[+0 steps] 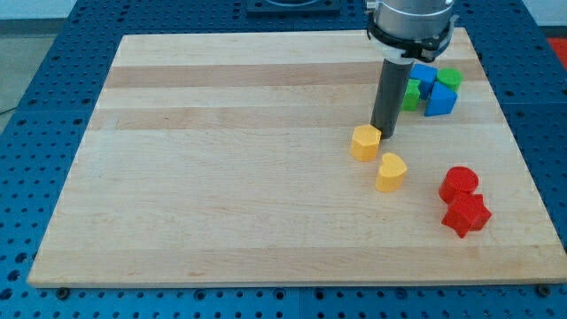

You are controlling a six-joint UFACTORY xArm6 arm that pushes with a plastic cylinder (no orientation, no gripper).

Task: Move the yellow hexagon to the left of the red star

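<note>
Red star [466,215] near board's [221,177] bottom-right edge, upright rod, my tip [382,135] touching yellow hexagon's [364,142] right side, no pincer fitted, bare wood leftward.

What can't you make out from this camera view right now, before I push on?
- My tip: whether it touches the yellow hexagon or just sits at its upper right.
- Green blocks: shapes unclear, partly hidden behind the rod and the blue blocks.
- Arm above the rod: cut off by the view's top.
- Red cylinder and red star: touching or apart, unclear.
</note>
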